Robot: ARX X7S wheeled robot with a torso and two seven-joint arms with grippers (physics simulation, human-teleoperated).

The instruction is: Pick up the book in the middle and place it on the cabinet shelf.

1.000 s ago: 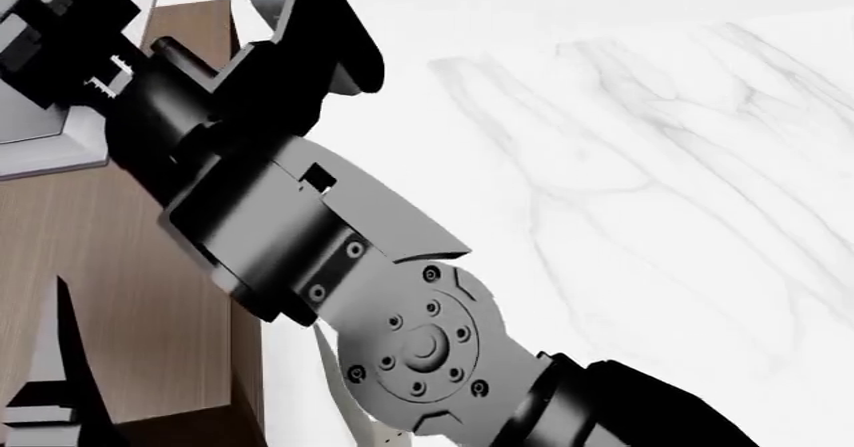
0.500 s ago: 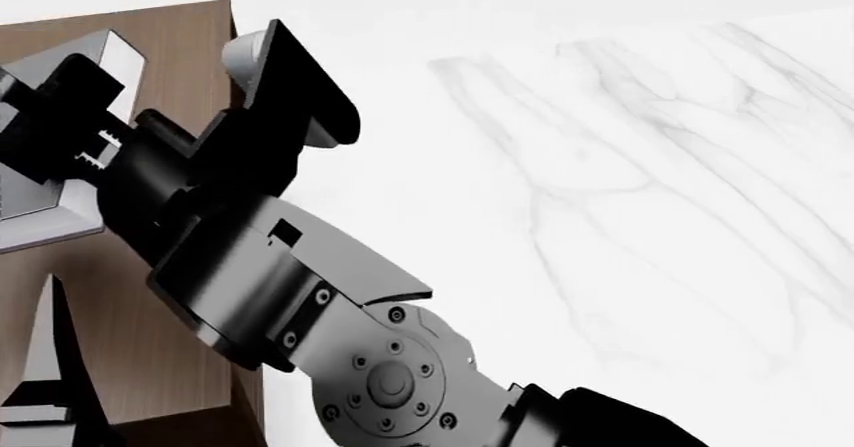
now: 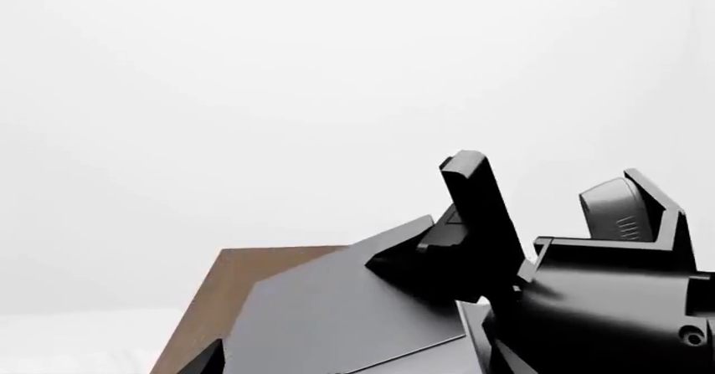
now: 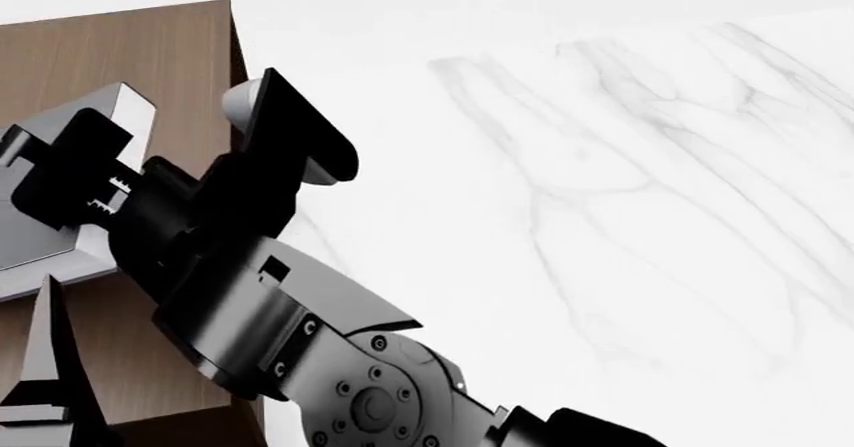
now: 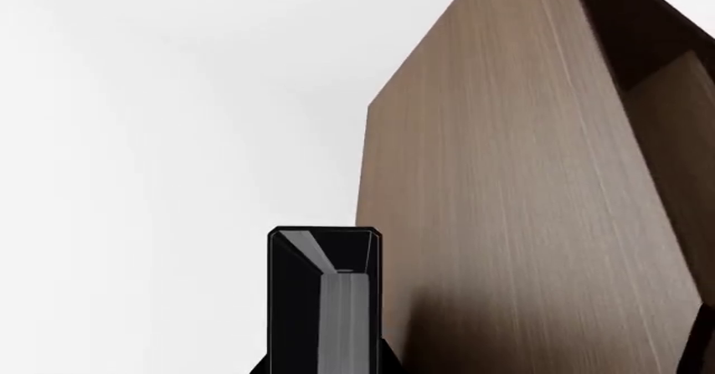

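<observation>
- Right claw pinches the plain dark charcoal-grey hardcover book by its edge.
- That book sits over the flat light-brown top of the tall dark wood-grain cabinet.
- Lower it flat and fully onto that top before letting go.
- Left claw's state: cannot tell.

The book is cut off at the head view's edge
</observation>
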